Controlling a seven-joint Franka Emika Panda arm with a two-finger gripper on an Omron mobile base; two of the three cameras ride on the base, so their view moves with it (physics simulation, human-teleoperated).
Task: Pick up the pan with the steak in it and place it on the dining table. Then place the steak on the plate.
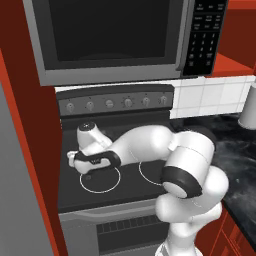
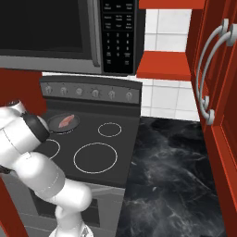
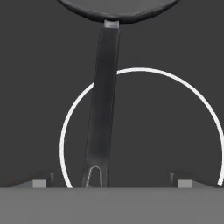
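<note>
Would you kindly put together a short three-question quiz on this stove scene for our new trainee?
1. True or false: the steak lies in the pan on the stove.
2. Multiple choice: in the hand view, the pan's handle lies (A) to the left of centre between the fingertips, (B) outside the right fingertip, (C) across the microwave.
3. Fill in: the gripper is ____.

Key
1. True.
2. A; the handle crosses the white burner ring and ends near the left fingertip.
3. Open; the fingertips stand wide apart, touching nothing.
</note>
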